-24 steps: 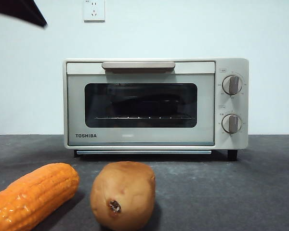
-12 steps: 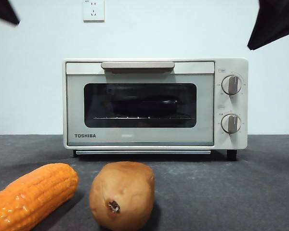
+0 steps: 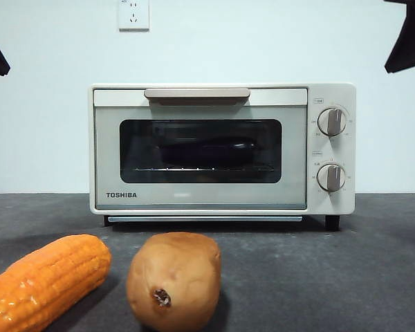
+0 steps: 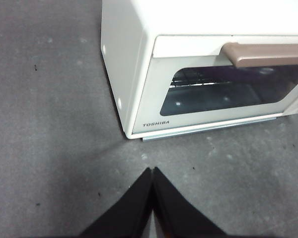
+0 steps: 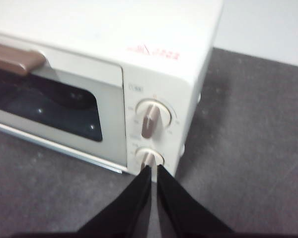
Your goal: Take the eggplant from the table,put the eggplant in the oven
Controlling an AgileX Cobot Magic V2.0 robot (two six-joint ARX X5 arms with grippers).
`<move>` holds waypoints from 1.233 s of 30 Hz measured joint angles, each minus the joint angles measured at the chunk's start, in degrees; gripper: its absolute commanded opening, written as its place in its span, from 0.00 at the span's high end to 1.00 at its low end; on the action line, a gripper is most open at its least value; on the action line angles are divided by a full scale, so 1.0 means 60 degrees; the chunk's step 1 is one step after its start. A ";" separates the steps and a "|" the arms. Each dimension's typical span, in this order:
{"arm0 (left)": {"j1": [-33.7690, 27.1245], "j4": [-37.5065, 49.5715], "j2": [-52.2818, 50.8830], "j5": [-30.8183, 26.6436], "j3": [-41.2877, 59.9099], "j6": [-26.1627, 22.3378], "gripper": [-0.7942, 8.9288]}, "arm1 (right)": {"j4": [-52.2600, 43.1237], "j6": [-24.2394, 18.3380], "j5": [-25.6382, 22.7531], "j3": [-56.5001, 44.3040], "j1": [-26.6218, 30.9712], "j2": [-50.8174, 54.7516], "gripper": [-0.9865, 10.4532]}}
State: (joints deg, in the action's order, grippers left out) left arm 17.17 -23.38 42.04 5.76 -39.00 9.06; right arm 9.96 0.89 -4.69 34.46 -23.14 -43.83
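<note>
The oven [image 3: 221, 149] stands at the back of the table [image 3: 332, 277] with its door closed. Through the dark glass a long dark shape, the eggplant [image 3: 207, 151], lies on the rack inside. My left gripper [image 4: 152, 169] is shut and holds nothing; it hovers over the table off the oven's [image 4: 198, 74] front left corner. My right gripper [image 5: 153, 167] is also shut and holds nothing, high over the table off the oven's front right corner. In the front view both arms show only as black tips at the top corners.
An orange corn cob [image 3: 45, 280] and a tan potato [image 3: 174, 280] lie near the table's front edge. A wall socket [image 3: 134, 14] sits on the white wall behind the oven.
The black tip at the top left has drawn back toward the left edge. The arm at the top right came into view and has since pulled back toward the corner. The oven door stays closed.
</note>
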 measured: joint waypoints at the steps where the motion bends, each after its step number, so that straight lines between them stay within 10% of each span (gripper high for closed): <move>1: 0.0000 0.0047 0.0000 0.0000 0.0000 0.0015 0.91 | -0.0076 0.0004 0.0000 0.0000 0.0000 0.0000 0.91; 13: 0.0084 0.0543 -0.0277 -0.0233 0.0175 0.0018 0.91 | -0.0648 0.0004 0.0000 0.0000 0.0000 0.0007 0.91; 37: -0.1628 0.3158 -0.6972 -0.0801 0.5803 -0.1672 0.91 | -0.0652 0.0004 0.0000 0.0000 0.0000 0.0015 0.91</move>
State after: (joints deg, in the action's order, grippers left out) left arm 7.40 -4.43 0.21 0.95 -4.19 -0.97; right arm 6.04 0.91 -4.69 34.46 -23.14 -43.75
